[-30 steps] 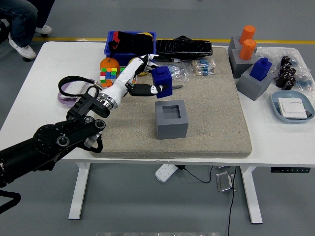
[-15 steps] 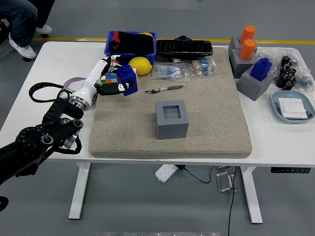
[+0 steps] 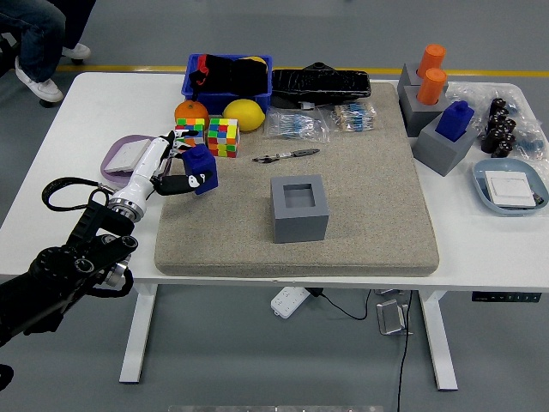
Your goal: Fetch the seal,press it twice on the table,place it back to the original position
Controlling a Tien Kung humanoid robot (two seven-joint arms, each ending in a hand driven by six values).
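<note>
Seal (image 3: 202,168) dark blue; hand (image 3: 171,169) white w/ black fingers. Grey holder (image 3: 299,208) on beige mat (image 3: 360,172), white table (image 3: 103,120). Cube (image 3: 222,137) multicolour squares. Lemon (image 3: 244,113) yellow.

The left arm (image 3: 64,266) reaches in over the counter's (image 3: 103,197) front edge, its hand (image 3: 171,167) closed on the seal (image 3: 202,168).

Lemon (image 3: 244,113), cube (image 3: 222,137), pen (image 3: 286,156)

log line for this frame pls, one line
left hand: shut on blue seal | seal: held at mat's left edge | grey holder: empty, mid-mat | right hand: not in view
</note>
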